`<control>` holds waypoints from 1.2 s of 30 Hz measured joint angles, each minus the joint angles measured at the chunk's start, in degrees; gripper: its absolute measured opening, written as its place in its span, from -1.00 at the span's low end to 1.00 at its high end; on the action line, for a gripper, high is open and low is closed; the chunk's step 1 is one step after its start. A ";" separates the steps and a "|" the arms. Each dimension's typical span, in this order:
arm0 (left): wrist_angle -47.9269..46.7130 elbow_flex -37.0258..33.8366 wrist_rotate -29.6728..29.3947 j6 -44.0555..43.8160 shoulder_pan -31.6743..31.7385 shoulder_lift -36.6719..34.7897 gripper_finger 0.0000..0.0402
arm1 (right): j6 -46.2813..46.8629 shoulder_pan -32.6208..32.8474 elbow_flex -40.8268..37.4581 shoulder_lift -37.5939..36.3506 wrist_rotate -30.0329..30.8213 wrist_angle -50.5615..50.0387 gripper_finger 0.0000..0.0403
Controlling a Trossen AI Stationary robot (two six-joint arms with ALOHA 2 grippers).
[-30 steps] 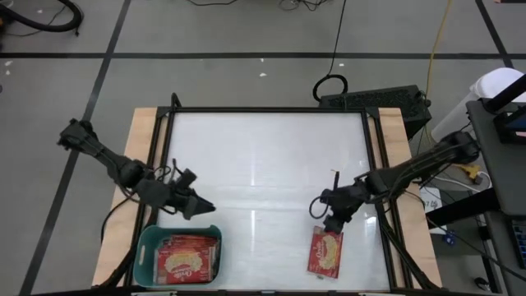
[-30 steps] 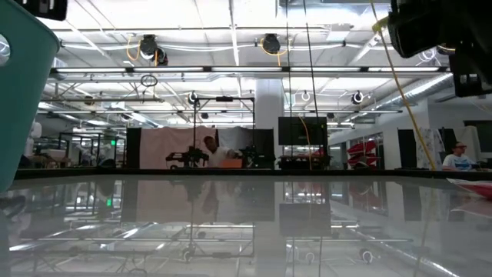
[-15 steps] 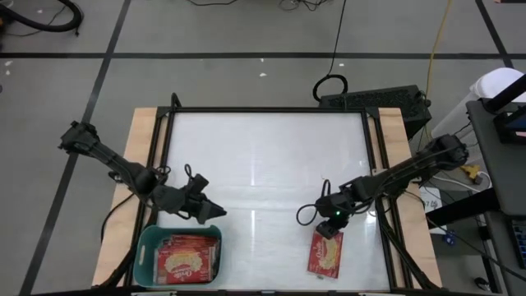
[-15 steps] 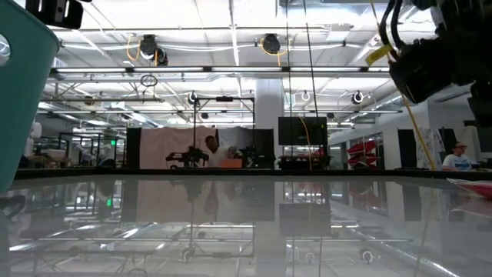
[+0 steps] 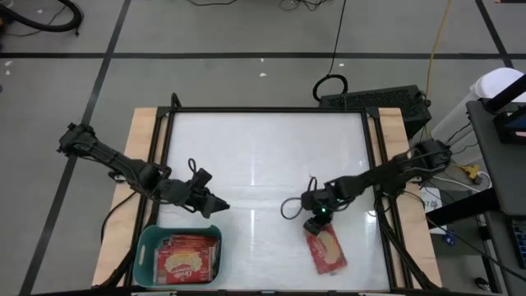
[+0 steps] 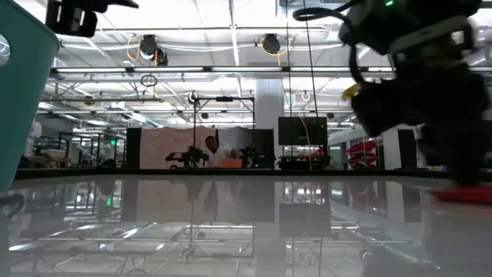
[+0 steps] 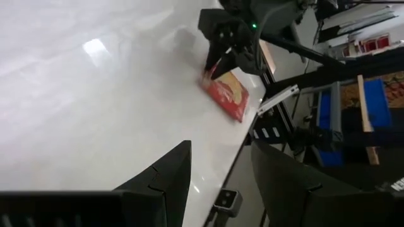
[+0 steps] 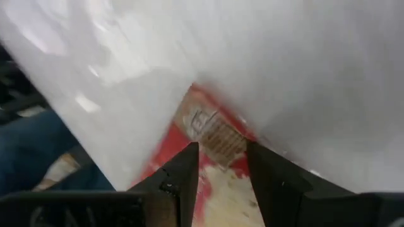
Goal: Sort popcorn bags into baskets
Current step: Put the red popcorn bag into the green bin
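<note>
One red popcorn bag [image 5: 328,251] lies flat on the white table, near its front right. My right gripper [image 5: 313,224] is open and slants down onto the bag's far short end, one finger to each side in the right wrist view [image 8: 221,157]. The teal basket [image 5: 146,238] stands at the front left with red popcorn bags [image 5: 185,256] lying in it. My left gripper [image 5: 220,207] hovers open just beyond the basket's far right corner, with nothing between its fingers [image 7: 221,170]. My right gripper reaches the bag's far short end [image 8: 211,126] from above and from the table's far side, slanting down, fingers open. The bag lies flat on the table and runs on under the fingers. The fingertips hide the spot, so I cannot tell how they touch it.
Black rails [image 5: 374,164] and wooden strips [image 5: 140,164] border the table on the left and right. The white middle and far part of the table [image 5: 263,156] is bare. The low view shows a workshop with people far behind the table.
My right gripper has dropped and gone slightly toward the table's left, down onto the bag's far end. The bag has turned a little on the table, its near end swinging toward the right. My left gripper has drifted slightly toward the right.
</note>
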 joint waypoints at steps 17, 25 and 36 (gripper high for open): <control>2.13 0.00 3.25 4.29 6.46 -0.04 -0.16 | -16.87 -20.19 6.10 -4.14 -3.53 -3.06 -0.35; 2.52 0.00 3.22 5.99 6.55 -0.04 -0.16 | -11.47 -8.14 6.18 -12.86 -1.74 -22.43 -0.36; 3.46 0.00 3.09 3.71 6.68 -0.04 -0.16 | -3.66 -3.46 1.67 -5.89 0.64 -7.85 -0.35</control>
